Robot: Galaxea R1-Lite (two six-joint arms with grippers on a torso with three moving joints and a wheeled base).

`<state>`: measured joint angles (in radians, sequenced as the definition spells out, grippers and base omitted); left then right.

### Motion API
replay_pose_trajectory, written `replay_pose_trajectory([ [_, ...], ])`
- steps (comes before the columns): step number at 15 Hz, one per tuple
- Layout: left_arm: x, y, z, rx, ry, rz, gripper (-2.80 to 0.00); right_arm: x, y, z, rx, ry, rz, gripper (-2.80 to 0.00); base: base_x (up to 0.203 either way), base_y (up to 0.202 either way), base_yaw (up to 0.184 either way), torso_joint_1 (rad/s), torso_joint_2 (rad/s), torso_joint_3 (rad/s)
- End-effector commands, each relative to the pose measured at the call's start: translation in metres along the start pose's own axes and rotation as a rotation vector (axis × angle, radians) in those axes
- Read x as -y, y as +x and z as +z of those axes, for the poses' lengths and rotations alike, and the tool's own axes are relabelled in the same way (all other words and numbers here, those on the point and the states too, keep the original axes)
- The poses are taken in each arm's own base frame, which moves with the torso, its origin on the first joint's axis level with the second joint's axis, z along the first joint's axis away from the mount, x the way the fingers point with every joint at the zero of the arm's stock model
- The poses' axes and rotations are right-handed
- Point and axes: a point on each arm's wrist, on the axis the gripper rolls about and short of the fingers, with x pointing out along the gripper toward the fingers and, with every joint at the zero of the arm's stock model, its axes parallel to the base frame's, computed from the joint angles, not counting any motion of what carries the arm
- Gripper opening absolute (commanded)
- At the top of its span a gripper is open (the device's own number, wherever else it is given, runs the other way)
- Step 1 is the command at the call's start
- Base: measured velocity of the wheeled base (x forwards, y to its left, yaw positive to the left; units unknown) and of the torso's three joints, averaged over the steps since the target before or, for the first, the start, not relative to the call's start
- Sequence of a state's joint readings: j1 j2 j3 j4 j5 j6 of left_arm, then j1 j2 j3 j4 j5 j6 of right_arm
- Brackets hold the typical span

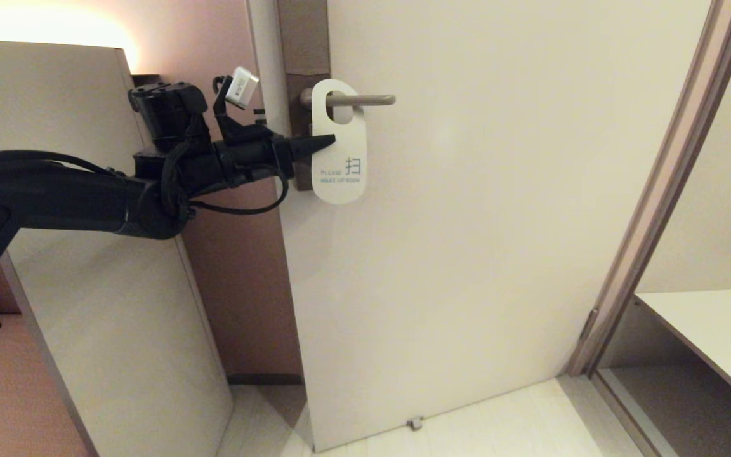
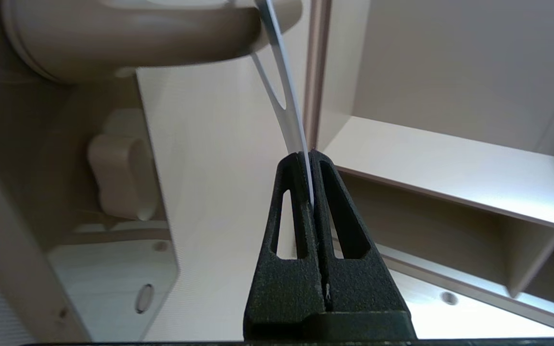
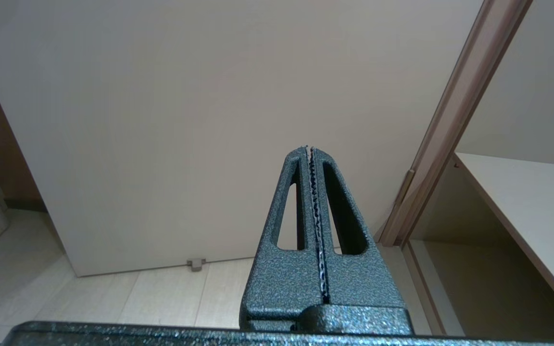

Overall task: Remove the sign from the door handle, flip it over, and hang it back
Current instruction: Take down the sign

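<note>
Left end effector (image 1: 324, 143), black and wedge-shaped, reaches in from the left of the head view and is clenched on the left edge of the white oblong plastic door sign (image 1: 339, 143), about midway down its length. From the left wrist camera the thin white sign (image 2: 290, 108) runs edge-on out of the pinched fingertips (image 2: 292, 166) up to the handle. It hangs in the upper middle of the head view, its cut-out looped over the brushed-metal lever door handle (image 1: 359, 99), printed side facing out with a Chinese character and small teal lettering near its lower end. The handle is fixed to the cream flat-panel door (image 1: 499, 254), which fills the centre of the frame. Right end effector (image 3: 311, 149), dark speckled metal, appears only in its own wrist camera, fingers pressed together on nothing, pointed at the lower door and pale tiled floor (image 3: 161, 298).
</note>
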<state>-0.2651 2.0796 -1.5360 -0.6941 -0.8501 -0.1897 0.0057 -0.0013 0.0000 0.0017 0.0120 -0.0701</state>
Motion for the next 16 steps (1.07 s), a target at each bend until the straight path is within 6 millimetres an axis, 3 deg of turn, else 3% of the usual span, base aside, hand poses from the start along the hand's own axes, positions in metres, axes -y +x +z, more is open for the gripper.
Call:
replay_pose_trajectory([
  [1, 0.000, 0.000, 0.000, 0.002, 0.008, 0.003, -2.80, 0.000, 0.000, 0.000, -0.001, 0.000, 0.001, -2.80, 0.000, 0.000, 0.000, 0.000, 0.00, 0.000],
  [6, 0.001, -0.002, -0.010, -0.022, 0.054, 0.011, -2.80, 0.000, 0.000, 0.000, -0.001, 0.000, 0.001, -2.80, 0.000, 0.000, 0.000, 0.000, 0.00, 0.000],
  [16, 0.009, 0.007, -0.009, -0.016, 0.063, -0.011, -2.80, 0.000, 0.000, 0.000, -0.001, 0.000, 0.001, -2.80, 0.000, 0.000, 0.000, 0.000, 0.00, 0.000],
])
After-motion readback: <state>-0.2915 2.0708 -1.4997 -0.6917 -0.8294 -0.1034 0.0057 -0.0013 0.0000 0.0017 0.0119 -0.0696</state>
